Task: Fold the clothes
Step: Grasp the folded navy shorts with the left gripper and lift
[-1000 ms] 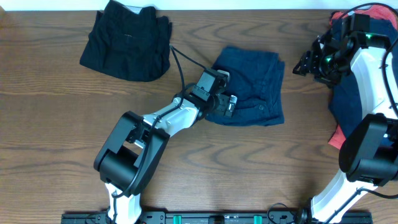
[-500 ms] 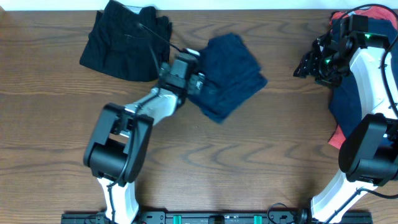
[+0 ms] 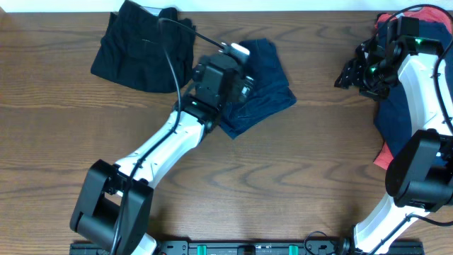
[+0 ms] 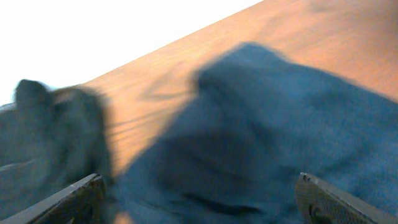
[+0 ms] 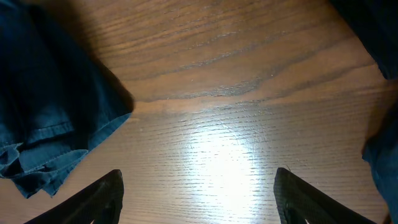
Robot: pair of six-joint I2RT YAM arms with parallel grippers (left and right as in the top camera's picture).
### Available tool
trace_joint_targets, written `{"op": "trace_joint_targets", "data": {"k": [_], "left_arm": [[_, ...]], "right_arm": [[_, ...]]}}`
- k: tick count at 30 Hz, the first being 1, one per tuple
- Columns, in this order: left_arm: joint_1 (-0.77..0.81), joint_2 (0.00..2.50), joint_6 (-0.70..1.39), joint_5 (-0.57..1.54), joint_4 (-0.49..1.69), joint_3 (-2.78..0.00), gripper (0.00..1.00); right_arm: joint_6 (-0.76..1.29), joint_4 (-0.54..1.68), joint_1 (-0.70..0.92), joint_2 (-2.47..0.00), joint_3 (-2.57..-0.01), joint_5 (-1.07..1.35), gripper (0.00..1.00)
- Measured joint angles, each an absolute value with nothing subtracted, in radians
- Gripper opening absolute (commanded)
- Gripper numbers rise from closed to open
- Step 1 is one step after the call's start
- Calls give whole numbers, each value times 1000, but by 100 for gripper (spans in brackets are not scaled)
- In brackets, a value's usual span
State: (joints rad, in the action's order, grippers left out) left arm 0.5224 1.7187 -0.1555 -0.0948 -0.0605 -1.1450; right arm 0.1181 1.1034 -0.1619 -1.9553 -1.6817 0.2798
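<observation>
Navy shorts [image 3: 272,85] lie right under left gripper [image 4: 200,190], jaws spread, gripping nothing; right gripper [image 5: 198,180] well apart, jaws spread too, so left's nearer.

I see soft, matt navy cloth in the shorts [image 3: 272,88]; the table [image 5: 211,143] beneath is smooth grained wood, glossy under glare.

The left wrist view is blurred: the navy shorts [image 4: 261,137] and a black garment [image 4: 43,143] show no clear seams. Overhead, the left hand [image 3: 241,85] covers part of the shorts, and the pile of clothes [image 3: 389,120] at right, perhaps several pieces, runs off the edge.
</observation>
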Motion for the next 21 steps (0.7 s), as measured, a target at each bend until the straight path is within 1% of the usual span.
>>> {"op": "trace_joint_targets", "data": {"k": [2, 11, 21], "left_arm": [[542, 1727, -184, -24, -41, -1145, 98], [559, 1826, -383, 141, 30, -1145, 98], [620, 1897, -501, 184, 64, -1145, 99]], "right_arm": [[118, 1103, -162, -1955, -1682, 280, 76], [118, 1102, -162, -1955, -1682, 281, 76], [118, 1094, -162, -1955, -1682, 281, 77]]}}
